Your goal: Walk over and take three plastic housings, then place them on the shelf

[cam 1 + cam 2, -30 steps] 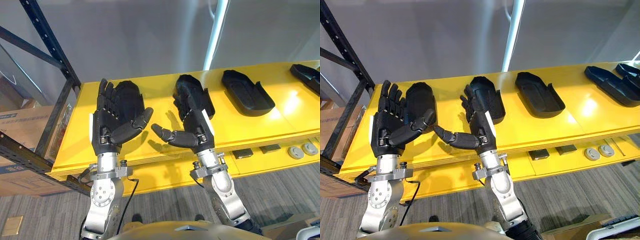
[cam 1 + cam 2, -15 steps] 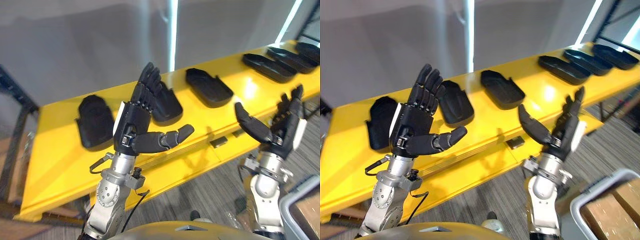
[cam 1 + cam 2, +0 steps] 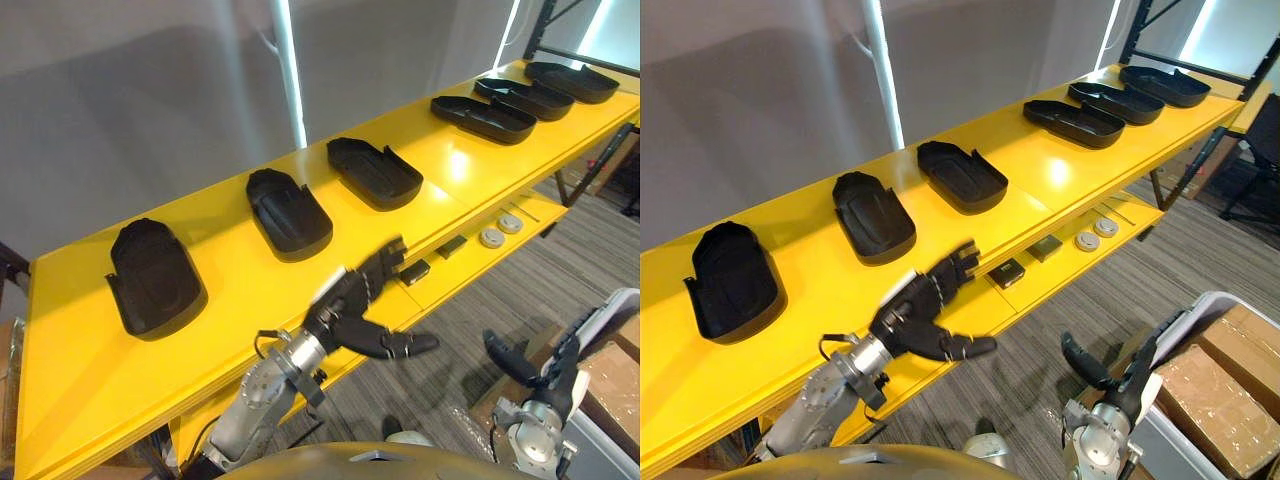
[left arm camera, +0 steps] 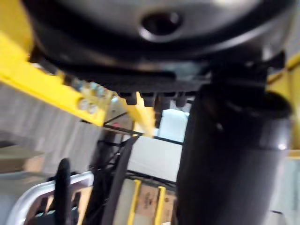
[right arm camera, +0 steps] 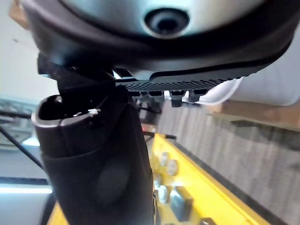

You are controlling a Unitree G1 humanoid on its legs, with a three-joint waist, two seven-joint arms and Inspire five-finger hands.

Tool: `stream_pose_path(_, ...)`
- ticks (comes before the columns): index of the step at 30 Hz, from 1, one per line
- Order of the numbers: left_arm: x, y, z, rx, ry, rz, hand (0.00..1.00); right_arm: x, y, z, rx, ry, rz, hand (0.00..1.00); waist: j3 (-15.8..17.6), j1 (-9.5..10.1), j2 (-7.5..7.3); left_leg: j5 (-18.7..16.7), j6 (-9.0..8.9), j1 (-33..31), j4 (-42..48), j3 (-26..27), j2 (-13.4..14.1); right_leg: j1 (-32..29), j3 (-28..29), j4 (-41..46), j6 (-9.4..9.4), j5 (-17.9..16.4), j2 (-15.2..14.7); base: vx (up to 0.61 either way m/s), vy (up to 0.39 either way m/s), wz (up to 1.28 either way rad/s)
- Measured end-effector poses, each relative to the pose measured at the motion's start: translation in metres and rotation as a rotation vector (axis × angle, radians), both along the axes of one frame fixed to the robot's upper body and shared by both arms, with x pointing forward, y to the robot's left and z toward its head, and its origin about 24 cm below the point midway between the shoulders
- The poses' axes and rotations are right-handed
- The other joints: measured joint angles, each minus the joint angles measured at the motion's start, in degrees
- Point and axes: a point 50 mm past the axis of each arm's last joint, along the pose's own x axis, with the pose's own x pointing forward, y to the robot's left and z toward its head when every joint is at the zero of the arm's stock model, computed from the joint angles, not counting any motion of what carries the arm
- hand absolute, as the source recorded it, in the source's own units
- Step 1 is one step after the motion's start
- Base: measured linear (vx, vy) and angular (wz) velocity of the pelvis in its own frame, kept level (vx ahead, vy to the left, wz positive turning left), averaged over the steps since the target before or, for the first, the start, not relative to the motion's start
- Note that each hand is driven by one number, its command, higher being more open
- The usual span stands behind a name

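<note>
Several black plastic housings lie in a row on the yellow shelf top (image 3: 230, 290): one at the left (image 3: 150, 275), one in the middle (image 3: 288, 212), a third (image 3: 375, 172) to its right, and more toward the far right end (image 3: 482, 117). My left hand (image 3: 350, 300) is open, fingers straight and thumb spread, low at the shelf's front edge and touching no housing. Down by the floor at the lower right is my right hand (image 3: 540, 365), open and empty too. Its thumb (image 5: 98, 164) stands straight in the right wrist view.
A lower yellow ledge (image 3: 470, 265) carries two round discs (image 3: 495, 230) and small dark blocks (image 3: 413, 272). A white bin (image 3: 1200, 310) holding cardboard boxes (image 3: 1225, 385) stands on the grey floor at the lower right. A grey wall backs the shelf.
The camera has swung right along the shelf, bringing more housings into sight. Both hands have dropped from raised poses, the left to the shelf's front edge, the right toward the floor.
</note>
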Motion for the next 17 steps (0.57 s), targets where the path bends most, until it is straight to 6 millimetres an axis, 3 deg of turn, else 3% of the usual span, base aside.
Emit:
stream_pose_path(3, -0.014, 0.003, -0.038, 0.122, 0.175, -0.052, 1.0, -0.007, 0.011, -0.023, 0.094, 0.115, 0.026, 1.0, 0.2, -0.06, -0.42, 0.4, 0.12, 0.0, 0.0, -0.7, -0.8, 0.7, -1.2, 0.2, 0.06, -0.9, -0.8, 0.0, 0.017, 0.22)
stream_pose_path(7, -0.036, 0.025, -0.088, 0.313, 0.399, -0.1, 1.0, -0.013, 0.027, -0.042, 0.167, 0.198, 0.062, 1.0, 0.9, 0.08, -1.46, 0.3, 0.22, -0.4, 0.0, -1.9, -1.7, 1.0, -2.2, 0.2, 0.49, -1.3, -1.9, 0.02, 0.018, 0.14)
stream_pose_path(11, -0.05, 0.054, -0.116, 0.475, 0.511, -0.074, 1.0, -0.014, 0.03, -0.049, 0.197, 0.237, 0.075, 1.0, 2.4, 0.08, -2.59, 0.5, 0.69, -0.5, 0.0, -3.2, -2.4, 1.8, -3.5, 0.2, 0.78, -1.3, -2.8, 0.03, 0.019, 0.17)
stream_pose_path(14, -0.052, 0.088, -0.132, 0.557, 0.608, 0.09, 1.0, -0.015, 0.033, -0.055, 0.231, 0.269, 0.093, 1.0, 3.9, 1.56, -3.4, 0.6, 0.8, -0.2, 0.0, -3.8, -2.7, 2.2, -4.0, 0.2, 0.9, -1.4, -3.1, 0.03, 0.005, 0.09)
stream_pose_path(17, -0.061, 0.12, -0.145, 0.576, 0.727, 0.256, 1.0, -0.021, 0.033, -0.062, 0.281, 0.317, 0.089, 1.0, 4.8, 1.82, -3.77, 0.7, 0.86, -0.2, 0.0, -5.4, -2.7, 3.5, -5.6, 0.2, 1.07, -1.9, -3.2, 0.03, -0.01, 0.23)
